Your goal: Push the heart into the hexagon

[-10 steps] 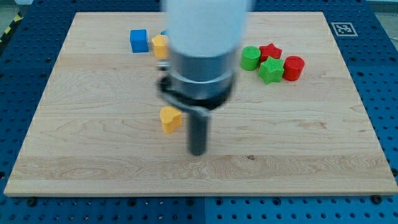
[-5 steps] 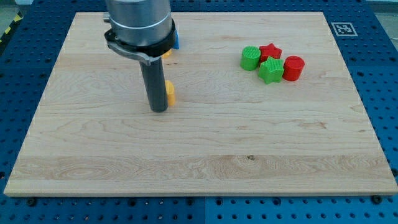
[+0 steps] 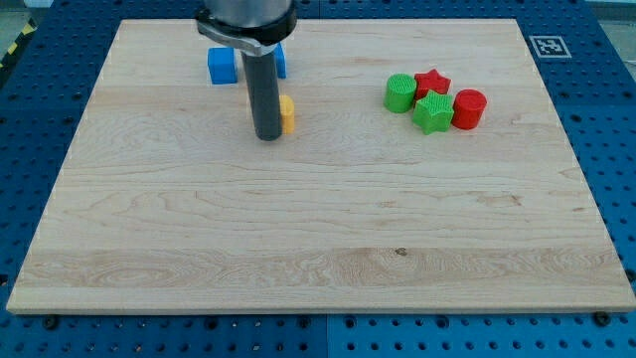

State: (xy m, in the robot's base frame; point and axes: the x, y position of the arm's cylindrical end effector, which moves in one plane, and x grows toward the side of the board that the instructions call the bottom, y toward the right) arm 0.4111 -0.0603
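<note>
Wooden tabletop (image 3: 328, 229) on a blue pegboard, with our rod standing at the upper left.

We have no end effector that opens or grasps, only a rod; my tip (image 3: 268, 137) rests on the board, touching the left side of a yellow block (image 3: 287, 114), mostly hidden so its shape is unclear. We see a blue cube (image 3: 221, 66) above it and another blue block (image 3: 280, 62) partly hidden behind the rod. Well apart at the view's right cluster a green cylinder (image 3: 399, 93), red star (image 3: 431, 83), green star (image 3: 433, 112) and red cylinder (image 3: 469, 108).
</note>
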